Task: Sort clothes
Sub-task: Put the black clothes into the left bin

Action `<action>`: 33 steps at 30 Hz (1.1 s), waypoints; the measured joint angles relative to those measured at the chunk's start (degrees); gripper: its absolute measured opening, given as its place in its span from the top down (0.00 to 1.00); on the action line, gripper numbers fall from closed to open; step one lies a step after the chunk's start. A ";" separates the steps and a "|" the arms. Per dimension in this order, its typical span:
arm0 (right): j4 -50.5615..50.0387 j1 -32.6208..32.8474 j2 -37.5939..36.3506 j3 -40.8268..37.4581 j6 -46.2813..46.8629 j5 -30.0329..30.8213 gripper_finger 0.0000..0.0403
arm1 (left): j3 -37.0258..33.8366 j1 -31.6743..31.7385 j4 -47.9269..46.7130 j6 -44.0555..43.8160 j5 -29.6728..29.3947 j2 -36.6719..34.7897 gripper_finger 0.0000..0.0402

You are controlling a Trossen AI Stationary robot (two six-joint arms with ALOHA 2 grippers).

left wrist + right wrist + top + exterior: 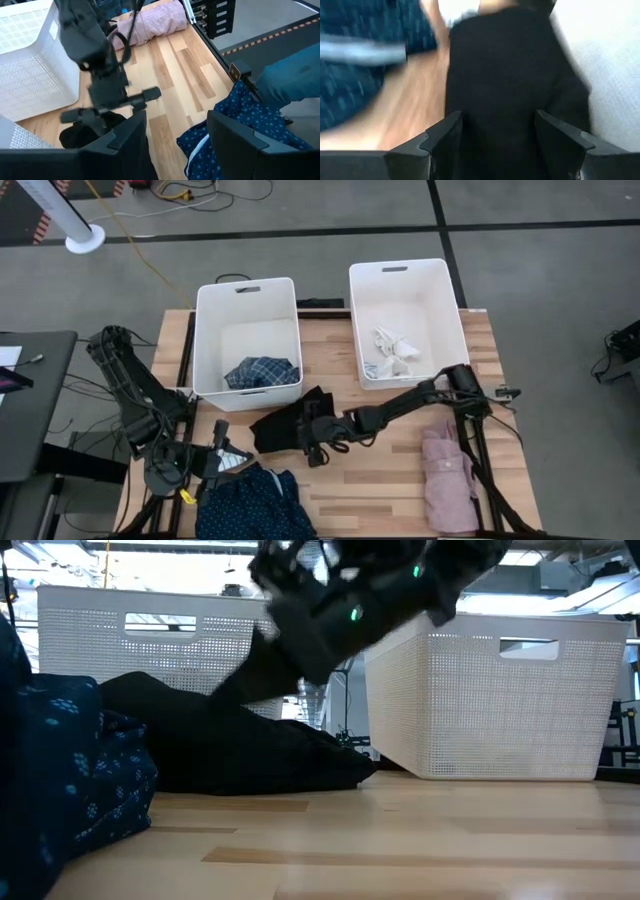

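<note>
The right arm is stretched from the right edge of the table toward its middle, low and almost flat. The right gripper [308, 430] is pointed to the left, and its two fingers [440, 142] are seen spread partly apart. The left arm is folded at the left front corner of the table, with the elbow raised. The left gripper [200, 463] is kept high near the front edge, and its fingers [127, 137] are parted, with nothing held between them.

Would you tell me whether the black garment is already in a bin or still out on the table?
Out on the table: the black garment lies crumpled on the wood in front of the left bin, with the right gripper open over it.
</note>
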 joint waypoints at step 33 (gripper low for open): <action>0.92 0.26 8.39 3.74 7.39 -1.07 0.97 | 0.02 0.00 -0.19 -2.27 0.00 0.00 0.49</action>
